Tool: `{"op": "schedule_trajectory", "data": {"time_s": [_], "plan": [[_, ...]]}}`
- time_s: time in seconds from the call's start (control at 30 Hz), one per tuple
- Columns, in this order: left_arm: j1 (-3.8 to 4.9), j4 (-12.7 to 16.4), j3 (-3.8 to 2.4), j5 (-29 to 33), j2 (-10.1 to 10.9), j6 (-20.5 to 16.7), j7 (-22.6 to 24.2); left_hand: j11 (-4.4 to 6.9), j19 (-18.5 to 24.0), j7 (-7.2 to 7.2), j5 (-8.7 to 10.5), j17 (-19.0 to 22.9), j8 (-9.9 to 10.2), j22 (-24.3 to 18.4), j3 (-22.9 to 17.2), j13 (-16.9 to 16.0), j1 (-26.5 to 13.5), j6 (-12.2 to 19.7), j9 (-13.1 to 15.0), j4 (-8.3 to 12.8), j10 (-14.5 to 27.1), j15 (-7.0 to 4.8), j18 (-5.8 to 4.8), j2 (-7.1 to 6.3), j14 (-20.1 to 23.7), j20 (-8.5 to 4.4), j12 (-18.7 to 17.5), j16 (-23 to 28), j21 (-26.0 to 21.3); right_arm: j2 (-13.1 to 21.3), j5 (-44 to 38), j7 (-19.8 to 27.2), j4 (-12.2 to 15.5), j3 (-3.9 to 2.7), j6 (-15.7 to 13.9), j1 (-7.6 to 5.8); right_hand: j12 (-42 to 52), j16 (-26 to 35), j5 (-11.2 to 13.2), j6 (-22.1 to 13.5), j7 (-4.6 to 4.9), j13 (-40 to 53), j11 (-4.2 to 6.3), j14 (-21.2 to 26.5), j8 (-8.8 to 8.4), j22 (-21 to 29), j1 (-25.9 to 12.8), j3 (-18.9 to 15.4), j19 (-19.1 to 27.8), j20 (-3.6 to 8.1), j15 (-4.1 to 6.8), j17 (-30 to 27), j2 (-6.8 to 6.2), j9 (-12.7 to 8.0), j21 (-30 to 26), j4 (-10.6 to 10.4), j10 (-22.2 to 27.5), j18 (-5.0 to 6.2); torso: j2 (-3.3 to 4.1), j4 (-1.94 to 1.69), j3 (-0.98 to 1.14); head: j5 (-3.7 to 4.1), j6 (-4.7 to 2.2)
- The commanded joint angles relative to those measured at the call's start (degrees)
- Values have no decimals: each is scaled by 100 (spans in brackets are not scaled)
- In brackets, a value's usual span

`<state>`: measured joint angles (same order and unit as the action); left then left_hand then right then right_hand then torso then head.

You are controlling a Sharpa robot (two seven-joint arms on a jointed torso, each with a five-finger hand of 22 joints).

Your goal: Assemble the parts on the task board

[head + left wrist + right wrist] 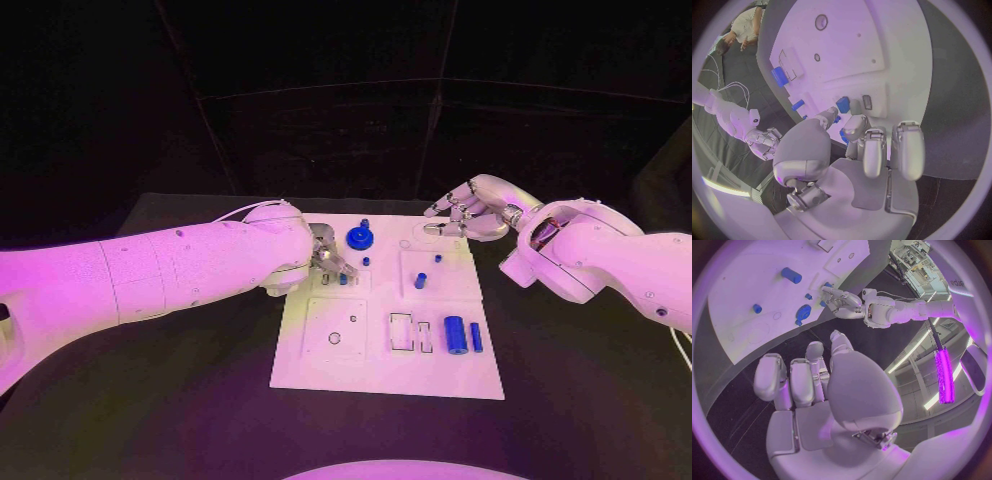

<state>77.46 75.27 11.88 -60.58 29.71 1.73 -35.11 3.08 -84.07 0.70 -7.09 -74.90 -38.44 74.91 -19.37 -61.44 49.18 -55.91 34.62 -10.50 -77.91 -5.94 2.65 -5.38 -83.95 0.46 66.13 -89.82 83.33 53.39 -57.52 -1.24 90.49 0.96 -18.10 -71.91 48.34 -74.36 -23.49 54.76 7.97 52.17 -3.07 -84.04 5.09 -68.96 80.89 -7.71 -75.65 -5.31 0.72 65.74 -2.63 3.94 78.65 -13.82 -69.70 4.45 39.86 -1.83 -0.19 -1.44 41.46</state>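
Note:
The white task board (378, 352) lies in the middle of the table. My left hand (329, 262) is bent down over its left upper part. Thumb and a finger close round a small blue part (844, 136), beside a blue block (842, 104) standing in the board. My right hand (469, 215) hovers off the board's far right corner, fingers apart and holding nothing. A round blue part (359, 238) sits near the far edge. Small blue pegs (420, 281) stand mid-board. A blue cylinder (454, 334) and a thin blue bar (476, 336) lie at the near right.
Black table (577, 360) surrounds the board on all sides. Empty cut-outs (401, 332) and a small hole (335, 338) mark the board's near half. In the right wrist view my left hand (842, 300) reaches over the board (748, 270).

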Motion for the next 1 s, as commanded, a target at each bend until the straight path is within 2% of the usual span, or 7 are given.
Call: {"op": "schedule_trajectory", "data": {"time_s": [0.03, 0.2, 0.27, 0.47, 0.6, 0.8, 1.0], "plan": [[8, 30, -6, -27, 14, -50, 22, -2, -267, 1, 7, -1510, -26, 582, 57, 3, -39, -34, -6, -3, -29, -29, -56, 4, -605, -32, 15, -18, 18, -7, 13, 36, 0, -3, 27, -10, -22, 17, 13, 28, 13, -6, 2, -99, 39, 7, -62, -32, 37, 11, 48, -11, 11, 7, -40, -9, 57, 38, -1, -3, 2, 5, -1], [18, 88, -19, -7, 84, -68, 34, 2, -250, -1, 10, -1510, -32, 537, 170, 33, -33, -30, -5, -41, -19, -34, -45, -22, -605, -38, -9, -18, -16, -15, 13, 37, -17, -2, 24, -10, -26, 33, 29, 24, 14, -16, 0, -97, 40, 22, -88, -56, 43, 10, 48, -26, 11, 6, -52, -26, 58, 41, -4, -3, -3, 1, -5], [33, 122, -58, 54, 133, -33, 28, -1, -230, 5, 15, -1510, -24, 484, 302, 93, -35, 0, -9, -85, 14, -34, -33, -66, -605, -41, -62, -18, -57, -18, 13, 39, -29, -2, 20, -10, -28, 35, 38, 22, 14, -21, 0, -99, 40, 21, -102, -68, 41, 10, 47, -24, 11, 6, -53, -36, 58, 40, -4, -5, -4, 2, -13], [176, 135, -401, 403, 276, 322, -19, -90, -139, 120, 329, -1510, 180, 252, 823, 471, 121, 307, -130, -252, 255, 27, 17, -111, -605, -2, -385, -18, -248, -40, 14, 48, -88, -2, 13, -10, -30, 42, 46, 19, 15, -26, -1, -98, 40, 30, -112, -78, 46, 10, 47, -31, 10, 6, -59, -42, 60, 42, -3, -1, -2, 8, -34], [340, 66, -521, 573, 352, 532, -27, -242, -73, 296, 336, -1510, 546, 88, 1092, 784, 422, 614, -396, -274, 475, 154, 50, -43, -605, 103, -635, -18, -390, -77, 17, 49, -147, -2, 19, -9, -30, 42, 46, 19, 15, -26, -1, -98, 40, 30, -112, -78, 46, 10, 47, -31, 10, 6, -59, -42, 60, 42, -3, 5, 5, -11, -60], [508, -347, -583, 655, 268, 1010, -40, -286, -60, 342, 326, -1510, 693, 50, 1315, 823, 676, 579, -582, -298, 503, 197, 64, 76, -605, 161, -615, -18, -436, -125, 18, 50, -203, -1, 31, -9, -22, 41, 49, 16, 15, -20, -1, -100, 40, 33, -116, -84, 47, 10, 47, -27, 10, 5, -62, -45, 56, 43, 7, -8, -3, 0, -88], [531, -1006, -569, 597, -77, 1492, -50, -283, -42, 334, 306, -1510, 702, 9, 1391, 873, 832, 489, -650, -293, 537, 199, 76, 205, -605, 171, -629, -18, -478, -159, 17, 55, -241, -1, 37, -8, -23, 42, 48, 16, 15, -22, -1, -100, 40, 30, -114, -84, 44, 10, 47, -27, 12, 5, -61, -45, 57, 42, 21, 8, -15, -9, -89]]}}
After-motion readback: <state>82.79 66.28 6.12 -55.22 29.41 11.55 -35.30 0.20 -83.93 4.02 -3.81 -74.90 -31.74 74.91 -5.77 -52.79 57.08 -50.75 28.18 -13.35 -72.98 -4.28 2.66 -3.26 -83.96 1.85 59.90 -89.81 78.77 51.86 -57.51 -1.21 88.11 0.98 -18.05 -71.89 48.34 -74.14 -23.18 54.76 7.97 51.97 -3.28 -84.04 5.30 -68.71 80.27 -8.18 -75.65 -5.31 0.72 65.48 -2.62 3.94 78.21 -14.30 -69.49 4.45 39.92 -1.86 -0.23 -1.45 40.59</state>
